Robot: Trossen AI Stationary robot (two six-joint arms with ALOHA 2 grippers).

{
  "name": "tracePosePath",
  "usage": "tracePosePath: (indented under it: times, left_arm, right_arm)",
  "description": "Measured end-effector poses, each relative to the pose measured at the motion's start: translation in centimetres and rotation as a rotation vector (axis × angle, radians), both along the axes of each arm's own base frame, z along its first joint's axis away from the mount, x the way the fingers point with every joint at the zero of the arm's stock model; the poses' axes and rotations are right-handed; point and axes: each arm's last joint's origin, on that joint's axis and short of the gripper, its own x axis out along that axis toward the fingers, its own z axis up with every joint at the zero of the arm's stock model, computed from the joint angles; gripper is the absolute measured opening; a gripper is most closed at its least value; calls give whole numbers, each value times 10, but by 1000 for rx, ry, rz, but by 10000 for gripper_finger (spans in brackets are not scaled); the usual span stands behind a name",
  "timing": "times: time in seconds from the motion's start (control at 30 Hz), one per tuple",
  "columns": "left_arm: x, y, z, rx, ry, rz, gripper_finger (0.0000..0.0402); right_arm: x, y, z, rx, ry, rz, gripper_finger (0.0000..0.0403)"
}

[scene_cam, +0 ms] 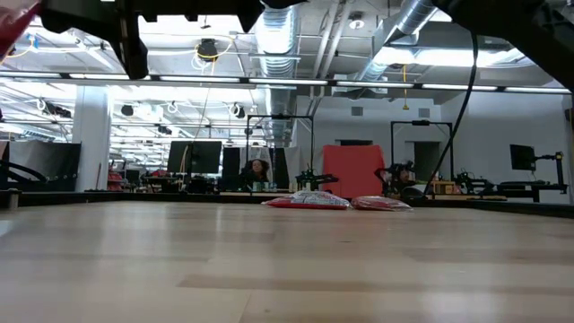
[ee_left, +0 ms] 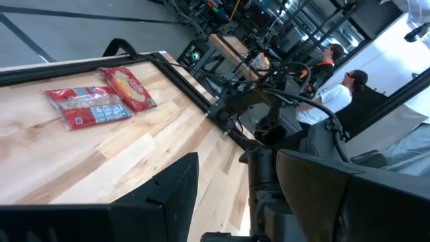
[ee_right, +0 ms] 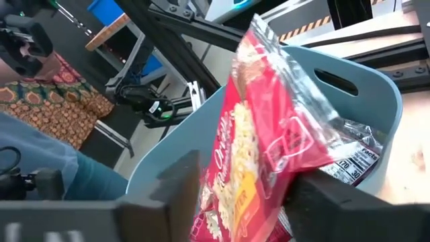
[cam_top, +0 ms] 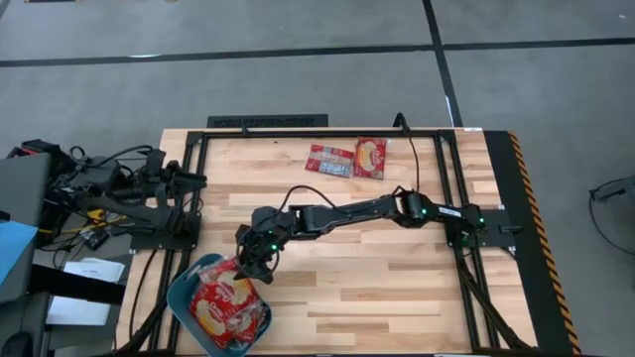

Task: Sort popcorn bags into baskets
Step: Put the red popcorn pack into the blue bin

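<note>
Your right gripper [cam_top: 244, 266] is clamping a popcorn bag [ee_right: 269, 134] between its fingers, holding it over the rim of the teal basket [cam_top: 184, 302], where more bags are lying. Two bags [cam_top: 347, 159] are sitting at the table's far edge. Your left gripper [cam_top: 184, 178] is waiting at the left side; I cannot tell its opening.

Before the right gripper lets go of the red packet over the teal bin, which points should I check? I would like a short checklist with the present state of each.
1. Right gripper holds the red popcorn packet between its fingers: ok.
2. Packet is above the teal-blue plastic bin, inside its rim: ok.
3. Room for it on the packets already in the bin: ok.
4. Left arm parked at the table's left edge, away from the bin: ok.
5. Two red packets at the table's far edge not yet sorted: not ok.
</note>
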Motion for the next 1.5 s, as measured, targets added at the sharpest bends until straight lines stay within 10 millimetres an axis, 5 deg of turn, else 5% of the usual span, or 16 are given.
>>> tracePosePath:
  times: [0.17, 0.53, 0.97, 1.13, 1.3, 1.5]
  left_arm:
    - [0, 1, 0, 3, 3, 31, 189]
    - [2, 1, -6, -8, 36, 69, 189]
    - [3, 1, -7, -55, 37, 70, 189]
    - [3, 0, -9, -62, 60, 44, 189]
    - [6, -1, -15, -85, 127, 23, 182]
    - [46, -16, -24, -78, 357, -158, 79]
  right_arm:
    - [-1, 5, 0, 1, -3, 9, 253]
    - [-5, 28, 0, -52, -41, 55, 250]
    - [-2, -7, 5, -71, 4, -109, 241]
    - [-15, 0, 26, -179, 33, -34, 196]
    - [-26, 31, 17, -332, 84, 14, 113]
    - [-39, 35, 14, -392, 217, 7, 11]
